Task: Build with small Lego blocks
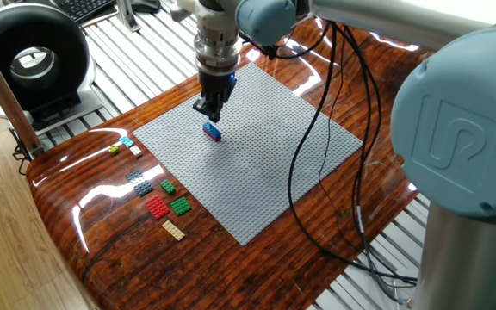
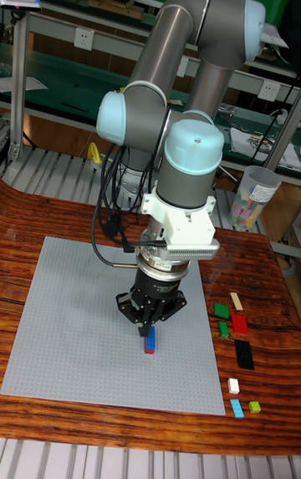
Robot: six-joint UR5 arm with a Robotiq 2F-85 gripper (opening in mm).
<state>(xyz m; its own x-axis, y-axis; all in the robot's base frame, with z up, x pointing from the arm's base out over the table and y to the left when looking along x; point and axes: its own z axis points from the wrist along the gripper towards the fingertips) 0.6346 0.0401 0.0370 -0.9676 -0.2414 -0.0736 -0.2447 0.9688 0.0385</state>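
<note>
A small blue Lego block [image 1: 212, 131] with a red piece under it sits on the grey baseplate [image 1: 257, 172], left of its middle. My gripper [image 1: 210, 113] hangs just above it, fingers pointing down and drawn close together, with nothing between them. In the tall fixed view the gripper [image 2: 149, 329] tips stand right over the same blue block [image 2: 150, 343]. Loose small Lego blocks lie on the wooden table beside the plate: cyan [image 1: 126, 140], yellow-green [image 1: 114, 149], grey [image 1: 143, 184], green [image 1: 180, 205], red [image 1: 156, 207] and tan [image 1: 173, 229].
A round black device [image 1: 31, 62] stands at the back left beyond the table edge. Black cables [image 1: 317, 164] hang from the arm across the plate's right side. A clear cup of parts [image 2: 253, 195] stands at the far right in the tall view.
</note>
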